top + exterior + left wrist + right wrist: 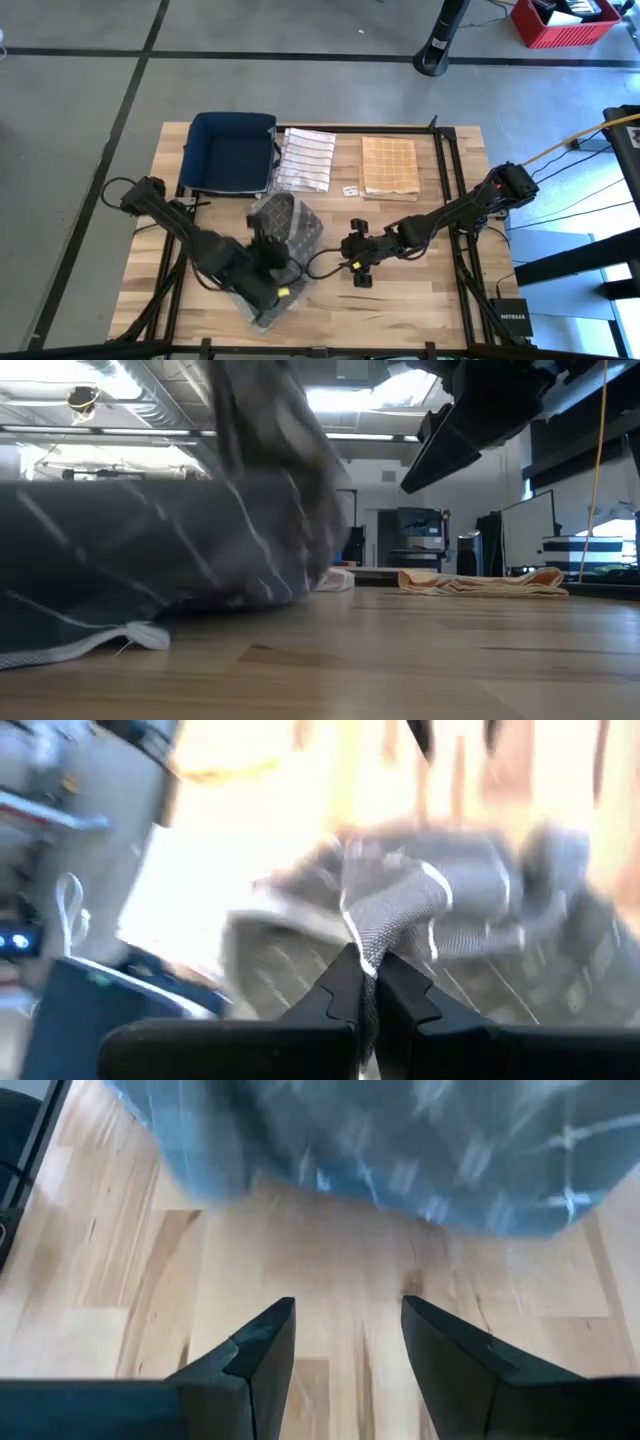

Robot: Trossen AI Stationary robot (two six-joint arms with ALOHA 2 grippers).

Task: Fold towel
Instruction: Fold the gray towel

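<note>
While the left gripper [367, 982] pinches the grey towel [283, 240] edge to lift it for folding, the right gripper [345, 1340] waits beside, fingers wide over the bench [420, 300].

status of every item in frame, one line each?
dark grey towel: crumpled, a fold pinched and raised
left gripper: shut on dark grey towel
right gripper: open, empty, beside the towel
white striped towel: folded flat
tan towel: folded flat
blue bin: upright, looks empty
</note>
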